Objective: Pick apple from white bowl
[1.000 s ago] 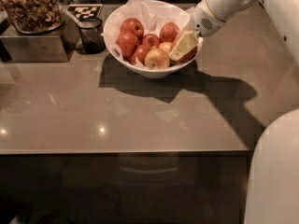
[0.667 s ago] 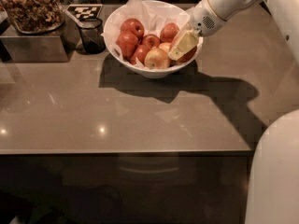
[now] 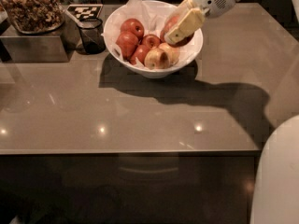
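Checked surface finishes at bowl and tabletop.
Found tabletop (image 3: 140, 115) smooth, polished grey-brown, mirroring light spots; white bowl (image 3: 154, 70) smooth, glazed-looking, lined with crumpled matt paper (image 3: 140, 6); red apples (image 3: 127, 43) glossy-skinned; gripper (image 3: 175, 29), over the bowl's right side, in pale matt plastic; cup (image 3: 91, 34) in black mesh; container (image 3: 32, 48) in dull metal.

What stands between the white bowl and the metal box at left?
A black mesh cup, seen in the camera view, between the bowl and the box. The end effector is at the bowl's right side.
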